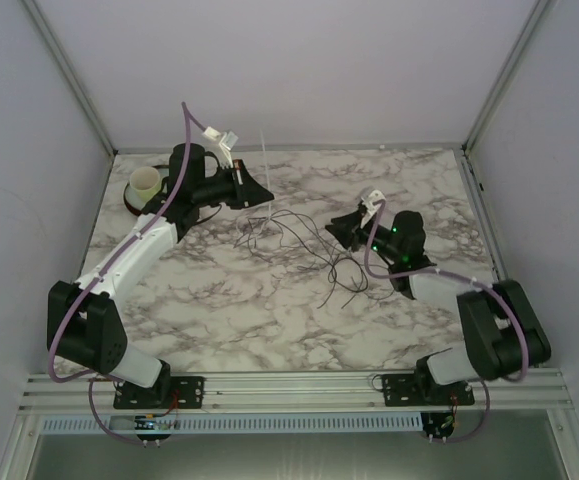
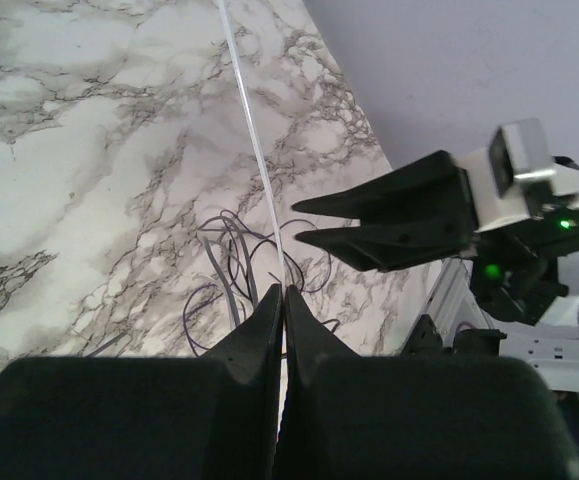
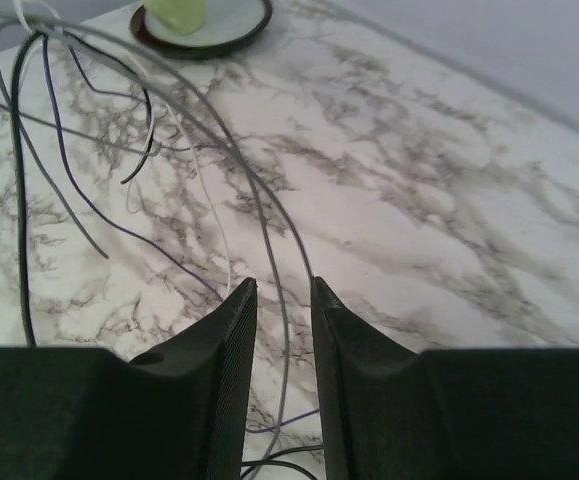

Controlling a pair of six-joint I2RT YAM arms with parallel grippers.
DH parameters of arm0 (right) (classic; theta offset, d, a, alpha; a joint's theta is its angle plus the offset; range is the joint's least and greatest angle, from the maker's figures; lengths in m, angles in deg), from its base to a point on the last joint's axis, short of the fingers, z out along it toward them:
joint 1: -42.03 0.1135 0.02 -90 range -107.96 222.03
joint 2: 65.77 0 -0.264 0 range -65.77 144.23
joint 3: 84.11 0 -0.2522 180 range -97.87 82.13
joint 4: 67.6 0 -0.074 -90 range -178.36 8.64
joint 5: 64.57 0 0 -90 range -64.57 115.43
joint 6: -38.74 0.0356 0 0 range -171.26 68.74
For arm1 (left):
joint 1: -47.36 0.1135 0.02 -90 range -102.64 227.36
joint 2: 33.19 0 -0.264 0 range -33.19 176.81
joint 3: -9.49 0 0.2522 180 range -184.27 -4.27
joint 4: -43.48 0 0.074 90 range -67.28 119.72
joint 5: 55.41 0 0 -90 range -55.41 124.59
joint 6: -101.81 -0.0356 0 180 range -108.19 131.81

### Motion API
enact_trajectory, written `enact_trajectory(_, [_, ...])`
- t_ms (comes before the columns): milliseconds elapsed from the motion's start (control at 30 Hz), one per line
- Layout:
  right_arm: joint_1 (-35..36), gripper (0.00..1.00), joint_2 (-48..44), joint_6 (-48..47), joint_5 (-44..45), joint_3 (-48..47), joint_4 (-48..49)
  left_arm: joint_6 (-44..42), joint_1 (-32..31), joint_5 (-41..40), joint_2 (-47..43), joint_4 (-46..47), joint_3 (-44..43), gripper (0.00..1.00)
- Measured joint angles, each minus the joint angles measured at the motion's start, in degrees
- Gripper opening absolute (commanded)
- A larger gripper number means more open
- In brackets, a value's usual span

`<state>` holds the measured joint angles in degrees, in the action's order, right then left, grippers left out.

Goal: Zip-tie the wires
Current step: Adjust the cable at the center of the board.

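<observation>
The wires [image 1: 304,245] are thin dark loops lying loose on the marble table [image 1: 219,300] between the two arms. They also show in the left wrist view [image 2: 231,250] and in the right wrist view [image 3: 69,190]. My left gripper [image 1: 266,193] is shut on a thin white zip tie [image 1: 263,160], held above the left edge of the wires. The tie runs straight out past its fingertips [image 2: 254,140]. My right gripper [image 1: 334,228] is open at the right edge of the wires. One grey wire [image 3: 291,300] runs along the gap between its fingers, not pinched.
A pale yellow cup [image 1: 146,183] stands on a dark saucer [image 1: 132,203] at the back left, behind the left arm. Both show in the right wrist view, the cup [image 3: 181,12] on the saucer [image 3: 244,22]. White walls enclose the table on three sides.
</observation>
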<state>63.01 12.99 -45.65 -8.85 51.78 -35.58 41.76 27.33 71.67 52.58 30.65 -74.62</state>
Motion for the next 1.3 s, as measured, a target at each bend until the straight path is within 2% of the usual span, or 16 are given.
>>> enact_trajectory(200, [1.2,0.27,9.01,2.8,-4.85,-1.09,4.02,0.0,-0.02,0.39,-0.11,-0.07,0.02,0.0])
enact_trajectory(500, [3.87,0.28,11.39,2.25,-10.16,-1.49,7.48,0.0,-0.13,0.5,-0.55,-0.09,0.02,0.0])
enact_trajectory(667, [4.55,0.32,14.8,1.4,-11.1,-4.48,7.3,-0.02,-0.28,0.66,-0.55,-0.11,0.07,0.0])
enact_trajectory(1100, [7.02,0.33,21.9,-0.7,-11.72,-11.02,4.61,-0.17,-0.7,1.05,-0.55,-0.15,0.15,0.0])
enact_trajectory(1233, [7.65,0.31,23.56,-0.94,-11.61,-11.26,4.24,-0.17,-0.76,1.05,-0.55,-0.15,0.15,0.0])
enact_trajectory(1300, [7.8,0.25,24.28,-0.98,-11.3,-11.28,4.22,-0.17,-0.83,1.05,-0.55,-0.15,0.15,0.0])
